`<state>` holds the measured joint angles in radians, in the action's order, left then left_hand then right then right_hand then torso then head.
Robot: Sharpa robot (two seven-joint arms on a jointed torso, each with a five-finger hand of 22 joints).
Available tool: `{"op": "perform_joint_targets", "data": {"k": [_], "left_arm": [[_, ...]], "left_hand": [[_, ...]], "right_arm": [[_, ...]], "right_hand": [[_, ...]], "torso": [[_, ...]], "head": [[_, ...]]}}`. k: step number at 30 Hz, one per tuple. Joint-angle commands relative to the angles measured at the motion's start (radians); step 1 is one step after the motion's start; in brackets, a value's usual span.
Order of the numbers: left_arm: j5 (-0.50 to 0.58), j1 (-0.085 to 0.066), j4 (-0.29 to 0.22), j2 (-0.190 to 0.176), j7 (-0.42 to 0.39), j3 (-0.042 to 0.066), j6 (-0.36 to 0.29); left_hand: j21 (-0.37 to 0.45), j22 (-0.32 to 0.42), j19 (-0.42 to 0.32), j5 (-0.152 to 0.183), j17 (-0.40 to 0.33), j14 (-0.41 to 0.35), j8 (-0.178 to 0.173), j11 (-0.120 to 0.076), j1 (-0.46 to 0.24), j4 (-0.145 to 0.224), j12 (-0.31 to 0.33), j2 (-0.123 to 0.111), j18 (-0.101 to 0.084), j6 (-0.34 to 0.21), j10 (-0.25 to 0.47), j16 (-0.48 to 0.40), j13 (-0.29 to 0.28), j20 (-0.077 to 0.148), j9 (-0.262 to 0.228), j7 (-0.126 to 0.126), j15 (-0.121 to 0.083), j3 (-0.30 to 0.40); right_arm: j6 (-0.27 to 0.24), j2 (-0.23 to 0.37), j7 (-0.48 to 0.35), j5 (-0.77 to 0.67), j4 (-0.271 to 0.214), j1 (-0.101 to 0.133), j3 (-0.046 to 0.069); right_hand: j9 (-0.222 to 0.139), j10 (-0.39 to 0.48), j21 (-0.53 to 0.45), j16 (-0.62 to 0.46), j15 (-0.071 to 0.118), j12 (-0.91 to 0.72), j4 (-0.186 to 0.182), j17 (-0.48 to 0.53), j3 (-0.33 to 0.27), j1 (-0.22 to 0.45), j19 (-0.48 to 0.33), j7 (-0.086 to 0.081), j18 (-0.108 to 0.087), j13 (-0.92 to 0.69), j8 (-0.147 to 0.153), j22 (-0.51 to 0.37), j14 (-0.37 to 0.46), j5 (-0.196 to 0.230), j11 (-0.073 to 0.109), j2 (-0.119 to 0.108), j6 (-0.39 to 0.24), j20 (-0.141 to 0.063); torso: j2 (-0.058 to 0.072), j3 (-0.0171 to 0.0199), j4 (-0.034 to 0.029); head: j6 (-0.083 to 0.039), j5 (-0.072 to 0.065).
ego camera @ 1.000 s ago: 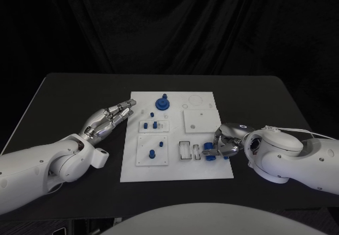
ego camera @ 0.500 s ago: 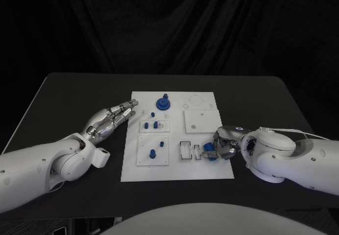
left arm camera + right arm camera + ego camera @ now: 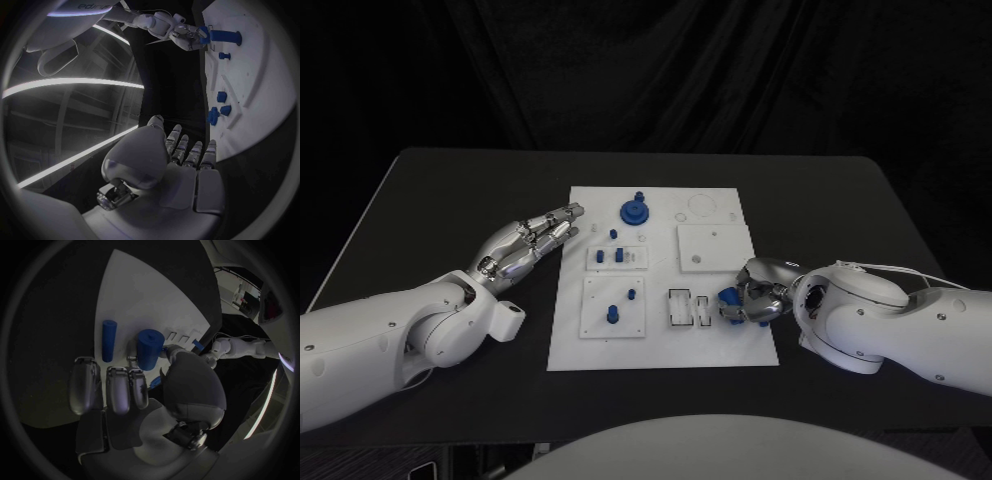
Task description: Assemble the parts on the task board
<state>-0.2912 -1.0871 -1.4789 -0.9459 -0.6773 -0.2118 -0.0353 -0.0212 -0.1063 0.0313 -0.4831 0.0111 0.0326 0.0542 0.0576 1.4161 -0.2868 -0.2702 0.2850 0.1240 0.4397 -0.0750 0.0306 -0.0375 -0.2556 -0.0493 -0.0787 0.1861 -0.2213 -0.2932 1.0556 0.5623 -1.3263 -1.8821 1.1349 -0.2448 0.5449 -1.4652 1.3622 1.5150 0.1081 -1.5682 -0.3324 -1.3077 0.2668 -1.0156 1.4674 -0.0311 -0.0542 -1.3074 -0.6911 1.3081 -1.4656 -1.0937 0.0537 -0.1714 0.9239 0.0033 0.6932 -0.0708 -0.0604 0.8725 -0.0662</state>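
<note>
The white task board (image 3: 661, 340) lies in the middle of the black table. My right hand (image 3: 759, 300) is over the board's right edge and pinches a thick blue cylinder (image 3: 730, 296) (image 3: 150, 348) between thumb and fingers, low over the board beside the empty slots (image 3: 679, 306). A thin blue rod (image 3: 109, 340) lies flat on the board next to it. My left hand (image 3: 531, 243) (image 3: 181, 160) lies open beside the board's left edge, its fingers straight and holding nothing. The left wrist view shows my right hand (image 3: 181, 35) with the blue piece at the board's far side.
A round blue part with a peg (image 3: 633, 211) stands at the board's back. Small blue pegs (image 3: 607, 257) (image 3: 219, 112) sit on a small plate, and blue pieces (image 3: 612, 315) on the plate below. A square white plate (image 3: 711, 247) lies behind my right hand.
My right hand has shifted slightly over the board's right edge, still holding the blue cylinder. The left hand has not moved.
</note>
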Motion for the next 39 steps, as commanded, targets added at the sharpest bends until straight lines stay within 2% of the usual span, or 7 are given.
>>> {"op": "perform_joint_targets", "data": {"k": [1,7,14,16,24,32,39], "left_arm": [[-0.002,0.002,0.000,0.002,-0.151,0.001,0.019],[-0.002,0.002,0.003,0.003,-0.147,0.001,0.024],[-0.002,0.003,0.005,0.007,-0.142,0.001,0.029],[-0.002,0.003,0.005,0.008,-0.141,0.001,0.031],[-0.002,0.003,0.006,0.007,-0.134,0.001,0.035],[-0.002,0.003,0.010,0.012,-0.128,0.001,0.043],[-0.002,0.004,0.013,0.013,-0.123,0.001,0.047]], "left_hand": [[-0.002,-0.001,-0.002,-0.007,0.001,-0.001,-0.005,0.009,0.012,0.000,0.000,0.002,0.015,0.002,-0.001,0.004,0.001,-0.006,0.000,-0.009,0.008,0.007],[-0.002,-0.002,-0.001,-0.007,0.001,-0.001,-0.005,0.010,0.013,0.000,0.000,0.003,0.015,0.002,-0.001,0.004,0.001,-0.007,0.000,-0.010,0.009,0.008],[-0.002,-0.002,-0.001,-0.008,0.001,0.000,-0.005,0.011,0.017,0.001,0.001,0.003,0.014,0.001,0.000,0.005,0.001,-0.009,0.000,-0.011,0.012,0.011],[-0.002,-0.002,-0.001,-0.008,0.001,0.000,-0.005,0.011,0.017,0.001,0.001,0.003,0.014,0.001,0.000,0.005,0.001,-0.009,0.000,-0.011,0.012,0.011],[-0.002,-0.003,-0.001,-0.009,0.002,0.002,-0.005,0.012,0.020,0.001,0.002,0.003,0.014,0.000,0.000,0.007,0.001,-0.012,0.000,-0.012,0.016,0.014],[-0.003,-0.003,0.000,-0.010,0.002,0.003,-0.006,0.012,0.023,0.001,0.002,0.003,0.013,-0.002,0.001,0.008,0.002,-0.015,0.000,-0.013,0.019,0.016],[-0.003,-0.004,0.000,-0.012,0.002,0.004,-0.006,0.013,0.028,0.002,0.004,0.003,0.012,-0.005,0.002,0.009,0.002,-0.018,0.001,-0.013,0.023,0.021]], "right_arm": [[-0.100,0.005,-0.062,0.118,-0.016,-0.007,-0.004],[-0.161,0.006,-0.098,0.173,-0.042,-0.007,-0.004],[-0.152,-0.015,-0.091,0.209,-0.041,-0.007,-0.004],[-0.148,-0.024,-0.089,0.213,-0.037,-0.008,-0.004],[-0.155,-0.053,-0.093,0.221,-0.026,-0.008,-0.004],[-0.143,-0.081,-0.086,0.222,-0.017,-0.010,-0.004],[-0.152,-0.091,-0.086,0.222,-0.010,-0.011,-0.004]], "right_hand": [[-0.054,-0.106,0.009,0.005,0.009,-0.003,0.042,-0.169,0.131,0.014,0.038,0.020,0.008,-0.263,-0.010,0.202,-0.087,-0.102,0.007,-0.009,0.002,-0.008],[-0.044,-0.106,0.017,0.004,0.012,-0.003,0.041,-0.166,0.123,0.065,0.039,0.024,0.009,-0.263,-0.029,0.203,-0.087,-0.018,0.010,-0.010,0.000,-0.012],[-0.042,-0.106,0.010,0.000,0.011,-0.003,0.042,-0.158,0.063,0.111,0.035,0.023,0.007,-0.263,-0.034,0.200,-0.085,0.064,0.008,0.005,-0.008,-0.011],[-0.042,-0.106,0.009,0.000,0.010,-0.003,0.042,-0.157,0.039,0.116,0.034,0.023,0.007,-0.263,-0.035,0.200,-0.085,0.142,0.007,0.016,-0.012,-0.010],[-0.044,-0.106,0.006,-0.002,0.009,-0.003,0.041,-0.154,0.009,0.116,0.032,0.022,0.006,-0.263,-0.036,0.199,-0.084,0.237,0.006,0.032,-0.015,-0.009],[-0.050,-0.106,-0.004,-0.007,0.007,-0.003,0.039,-0.143,-0.077,0.150,0.028,0.019,0.003,-0.263,-0.035,0.195,-0.083,0.593,0.003,0.066,-0.017,-0.007],[-0.051,-0.106,-0.007,-0.008,0.006,-0.003,0.038,-0.139,-0.144,0.208,0.027,0.019,0.003,-0.263,-0.039,0.194,-0.082,0.717,0.003,0.099,-0.015,-0.006]], "torso": [[0.000,-0.0001,0.0001],[0.000,-0.0002,0.0014],[0.001,0.0004,0.0006],[0.000,0.0005,0.0001],[0.001,-0.0007,0.0001],[0.002,-0.0015,-0.0009],[0.002,-0.0010,-0.0022]], "head": [[0.000,0.001],[0.000,0.002],[0.000,-0.002],[0.000,-0.002],[0.000,0.002],[0.000,0.002],[0.000,0.002]]}}
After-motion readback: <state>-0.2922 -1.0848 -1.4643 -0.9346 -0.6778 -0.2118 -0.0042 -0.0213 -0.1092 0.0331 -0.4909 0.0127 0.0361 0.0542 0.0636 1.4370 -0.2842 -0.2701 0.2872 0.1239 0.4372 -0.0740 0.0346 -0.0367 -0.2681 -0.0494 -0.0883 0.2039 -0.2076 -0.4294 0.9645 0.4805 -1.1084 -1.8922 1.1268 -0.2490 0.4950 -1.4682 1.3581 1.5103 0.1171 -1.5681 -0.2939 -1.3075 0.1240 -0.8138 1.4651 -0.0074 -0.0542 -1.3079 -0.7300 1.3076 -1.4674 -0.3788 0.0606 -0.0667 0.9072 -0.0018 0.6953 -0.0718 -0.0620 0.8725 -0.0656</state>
